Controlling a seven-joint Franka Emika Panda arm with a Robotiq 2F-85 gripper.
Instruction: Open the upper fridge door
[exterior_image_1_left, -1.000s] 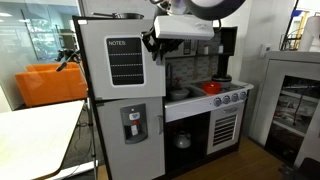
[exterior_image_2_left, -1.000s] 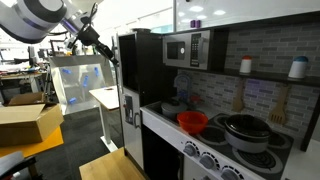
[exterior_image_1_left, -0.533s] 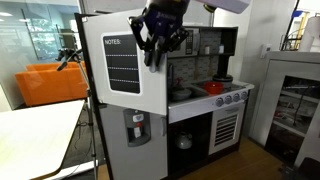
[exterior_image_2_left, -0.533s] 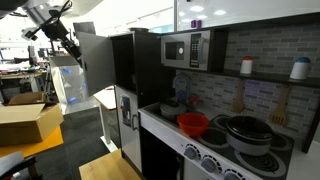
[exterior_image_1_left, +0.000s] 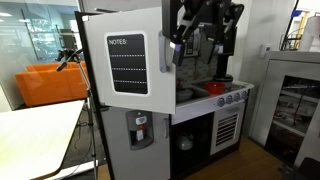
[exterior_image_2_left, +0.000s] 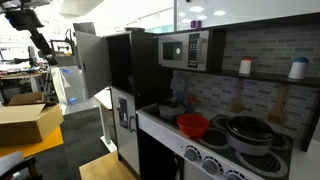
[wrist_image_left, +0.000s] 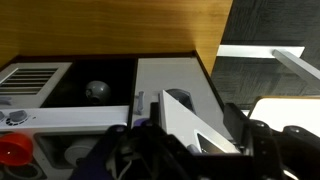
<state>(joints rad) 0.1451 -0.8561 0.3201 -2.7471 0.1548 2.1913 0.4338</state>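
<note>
The upper fridge door (exterior_image_1_left: 128, 62), light grey with a black NOTES panel, stands swung open from the toy fridge; in an exterior view it shows its inner face at an angle. Its vertical grey handle (exterior_image_1_left: 165, 52) sits on the free edge. My gripper (exterior_image_1_left: 198, 42) hangs just beside that handle, fingers apart, holding nothing. In an exterior view the gripper (exterior_image_2_left: 42, 48) is a short way off the door's free edge. In the wrist view the door's bottom corner (wrist_image_left: 185, 120) lies below the open gripper (wrist_image_left: 188, 146).
The lower door with a dispenser panel (exterior_image_1_left: 138, 128) is closed. A toy stove with a red pot (exterior_image_1_left: 213, 87) and a microwave (exterior_image_2_left: 183, 48) adjoin the fridge. A white table (exterior_image_1_left: 35, 130), a cardboard box (exterior_image_2_left: 25, 120) and a glass cabinet (exterior_image_1_left: 295, 100) stand around.
The upper door has swung from closed to wide open, pulled by the shut gripper on its handle. The fingers have now parted and let the handle go.
</note>
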